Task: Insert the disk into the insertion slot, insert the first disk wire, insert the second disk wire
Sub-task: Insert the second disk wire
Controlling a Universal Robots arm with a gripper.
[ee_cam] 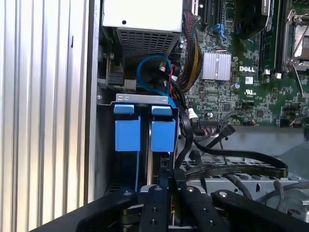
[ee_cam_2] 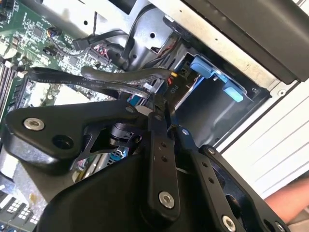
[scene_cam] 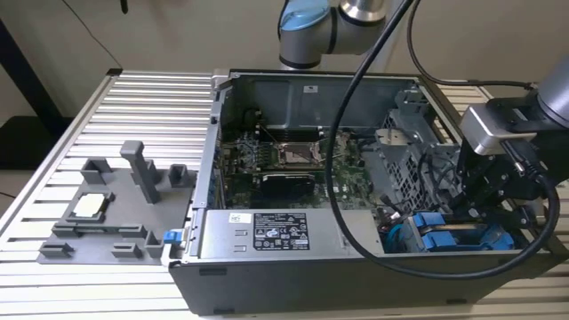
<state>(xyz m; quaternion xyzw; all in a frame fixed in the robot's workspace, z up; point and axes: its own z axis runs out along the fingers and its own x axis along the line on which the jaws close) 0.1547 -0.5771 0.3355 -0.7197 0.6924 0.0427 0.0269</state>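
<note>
Apparently the gripper (ee_cam: 170,186), nearly closed on a black wire (ee_cam: 231,166), is best kept square to the disk (ee_cam: 161,133).

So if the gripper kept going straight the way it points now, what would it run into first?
Most likely the disk seated in the insertion slot: the gripper points into that bay. A black wire runs close alongside, and depth is unclear, so it might brush that first.

Gripper (ee_cam: 166,186) tips prob. hidden behind black cable (ee_cam: 231,166); grip unclear.

Glossy blue plastic carrier (ee_cam: 162,135), ribbed metal table (scene_cam: 142,113)
</note>
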